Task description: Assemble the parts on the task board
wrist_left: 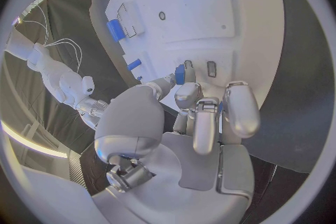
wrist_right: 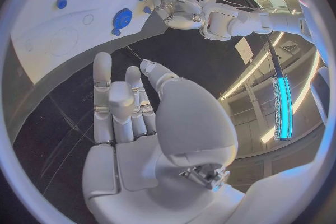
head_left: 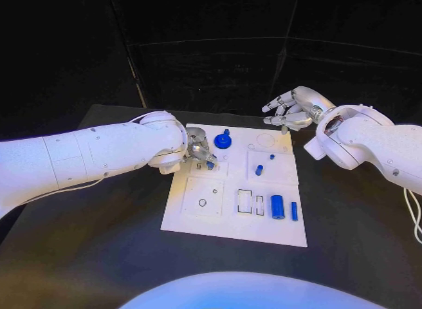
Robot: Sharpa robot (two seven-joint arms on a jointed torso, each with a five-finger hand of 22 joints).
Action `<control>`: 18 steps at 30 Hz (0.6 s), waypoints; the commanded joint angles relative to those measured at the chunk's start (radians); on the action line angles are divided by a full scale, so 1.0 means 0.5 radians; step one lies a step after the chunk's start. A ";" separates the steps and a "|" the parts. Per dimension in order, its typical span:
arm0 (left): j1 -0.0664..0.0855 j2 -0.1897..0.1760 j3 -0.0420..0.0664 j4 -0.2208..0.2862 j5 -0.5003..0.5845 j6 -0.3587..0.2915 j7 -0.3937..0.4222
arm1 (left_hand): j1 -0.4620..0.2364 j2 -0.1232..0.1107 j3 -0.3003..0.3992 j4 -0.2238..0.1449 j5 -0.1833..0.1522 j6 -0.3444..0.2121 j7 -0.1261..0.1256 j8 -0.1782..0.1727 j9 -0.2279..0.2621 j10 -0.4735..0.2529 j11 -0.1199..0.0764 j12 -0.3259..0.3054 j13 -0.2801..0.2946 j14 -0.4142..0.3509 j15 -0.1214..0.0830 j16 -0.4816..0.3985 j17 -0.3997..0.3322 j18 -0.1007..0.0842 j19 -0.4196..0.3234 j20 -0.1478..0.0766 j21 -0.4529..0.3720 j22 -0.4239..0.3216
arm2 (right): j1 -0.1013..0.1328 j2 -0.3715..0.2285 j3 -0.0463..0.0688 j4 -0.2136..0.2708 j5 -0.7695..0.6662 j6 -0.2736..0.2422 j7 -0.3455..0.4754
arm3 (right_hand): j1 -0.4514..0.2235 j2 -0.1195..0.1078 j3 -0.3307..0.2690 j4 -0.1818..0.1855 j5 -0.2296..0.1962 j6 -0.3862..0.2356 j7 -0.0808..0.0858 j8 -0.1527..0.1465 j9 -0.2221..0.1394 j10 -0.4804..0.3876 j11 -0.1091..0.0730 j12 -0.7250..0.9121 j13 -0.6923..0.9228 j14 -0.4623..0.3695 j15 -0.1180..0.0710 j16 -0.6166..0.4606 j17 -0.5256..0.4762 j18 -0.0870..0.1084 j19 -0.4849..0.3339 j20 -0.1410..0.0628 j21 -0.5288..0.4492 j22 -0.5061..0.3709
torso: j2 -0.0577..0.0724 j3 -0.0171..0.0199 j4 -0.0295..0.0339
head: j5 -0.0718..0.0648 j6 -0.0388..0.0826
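Matte black table [head_left: 100, 257], flat white task board [head_left: 197, 222]

Left hand [head_left: 198, 149] fingers covering small blue part [wrist_left: 180, 74] and slots beneath; grip being obscured. Task board [wrist_right: 42, 22] being cut by circle's rim.

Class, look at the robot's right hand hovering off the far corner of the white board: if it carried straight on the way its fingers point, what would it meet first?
Probably the task board itself. The right hand, empty, points toward its far edge, near the blue round part. Height above the board is unclear.
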 commanded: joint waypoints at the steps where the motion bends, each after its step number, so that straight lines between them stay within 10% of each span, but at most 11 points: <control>1: -0.001 0.004 0.000 -0.001 -0.066 -0.014 -0.007 | 0.011 0.016 0.325 -0.308 0.008 -0.016 0.000 0.011 0.003 -0.014 -0.004 -0.012 -0.006 0.200 -0.004 -0.004 0.476 -0.030 0.005 0.000 0.001 -0.003 | 0.004 0.001 0.002 -0.001 -0.020 0.006 0.008 | 0.003 -0.024 0.016 0.000 0.005 -0.014 -0.004 0.008 0.000 -0.017 0.003 -0.010 -0.003 -0.012 -0.003 -0.008 0.000 0.027 -0.010 0.008 -0.010 -0.003 | -0.001 0.0006 -0.003 | 0.000 -0.003; 18: -0.012 0.025 0.000 -0.027 -0.108 0.005 -0.019 | 0.011 0.014 0.335 -0.312 0.008 -0.015 0.000 0.015 0.006 -0.011 -0.004 -0.009 -0.003 0.200 -0.005 -0.003 0.478 -0.030 0.006 0.000 0.001 -0.002 | 0.004 0.004 0.002 -0.004 -0.021 0.008 0.007 | 0.001 -0.024 0.018 0.001 0.003 -0.014 -0.003 0.008 0.000 -0.016 0.004 -0.010 -0.003 -0.012 -0.003 -0.008 0.000 0.026 -0.011 0.008 -0.011 -0.003 | -0.001 0.0013 -0.001 | 0.005 -0.014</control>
